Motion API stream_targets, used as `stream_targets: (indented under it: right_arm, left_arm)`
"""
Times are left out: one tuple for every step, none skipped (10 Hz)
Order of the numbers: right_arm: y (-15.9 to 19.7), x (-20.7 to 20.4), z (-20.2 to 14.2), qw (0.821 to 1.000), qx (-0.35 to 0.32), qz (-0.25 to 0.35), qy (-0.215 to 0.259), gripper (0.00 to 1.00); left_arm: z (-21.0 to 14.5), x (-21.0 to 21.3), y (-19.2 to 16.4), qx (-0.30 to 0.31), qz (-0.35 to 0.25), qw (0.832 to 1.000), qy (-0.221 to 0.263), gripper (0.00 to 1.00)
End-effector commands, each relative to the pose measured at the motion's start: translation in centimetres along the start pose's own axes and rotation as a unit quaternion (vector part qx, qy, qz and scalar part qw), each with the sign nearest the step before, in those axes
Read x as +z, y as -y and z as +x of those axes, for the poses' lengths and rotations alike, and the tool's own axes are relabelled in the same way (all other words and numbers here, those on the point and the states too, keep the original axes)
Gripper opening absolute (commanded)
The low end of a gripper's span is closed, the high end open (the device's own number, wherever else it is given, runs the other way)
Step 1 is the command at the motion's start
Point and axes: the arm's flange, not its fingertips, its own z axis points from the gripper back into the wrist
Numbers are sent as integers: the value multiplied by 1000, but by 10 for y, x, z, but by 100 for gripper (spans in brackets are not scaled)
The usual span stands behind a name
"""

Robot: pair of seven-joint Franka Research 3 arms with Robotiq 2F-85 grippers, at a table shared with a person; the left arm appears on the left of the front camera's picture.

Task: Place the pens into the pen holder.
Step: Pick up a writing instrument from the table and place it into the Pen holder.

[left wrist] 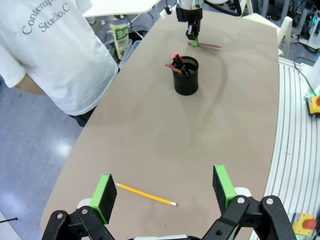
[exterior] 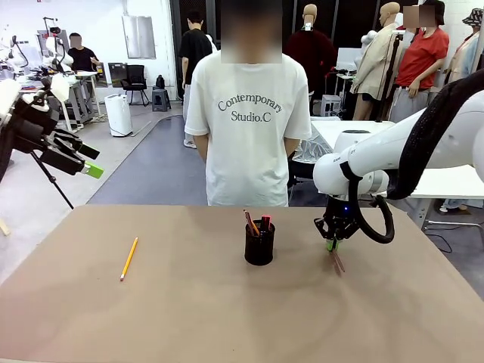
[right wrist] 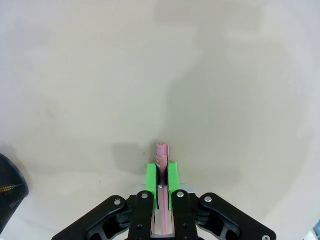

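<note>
The black mesh pen holder (exterior: pixel 259 246) (left wrist: pixel 186 77) stands mid-table with pens in it, one with a red cap (exterior: pixel 266 221). A dull red-pink pen (exterior: pixel 337 262) (left wrist: pixel 209 45) (right wrist: pixel 162 149) lies on the table to its right. My right gripper (exterior: pixel 332 243) (left wrist: pixel 193 41) (right wrist: pixel 162 186) is down at the table, shut on that pen's end. A yellow-orange pencil (exterior: pixel 129 258) (left wrist: pixel 146 195) lies at the table's left. My left gripper (exterior: pixel 85 162) (left wrist: pixel 164 187) hangs open high above the left side, with nothing between its fingers, and the pencil is below it.
A person in a white T-shirt (exterior: pixel 249 121) stands at the far edge of the brown table (exterior: pixel 189 318), hands out of sight. In the right wrist view the holder's rim (right wrist: pixel 9 192) shows at the lower left edge.
</note>
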Motion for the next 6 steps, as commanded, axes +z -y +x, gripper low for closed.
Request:
stream_targets:
  right_arm:
    - [-3,-1,5,1000,15,-24,-8,0]
    - [-2,2,6,1000,22,-22,-6,0]
    - [1,7,5,1000,24,-3,-9,0]
    - [8,17,6,999,26,43,-21,0]
    - [18,29,8,994,34,100,-30,0]
    - [27,43,9,984,44,167,-35,0]
  left_arm:
    - [0,2,-1,2,-1,1000,-1,100]
    - [0,2,-1,2,-1,1000,-1,100]
    - [0,2,-1,2,-1,1000,-1,100]
    - [0,2,-1,2,-1,1000,-1,100]
    - [0,2,-1,2,-1,1000,-1,100]
    - [0,2,-1,2,-1,1000,-1,100]
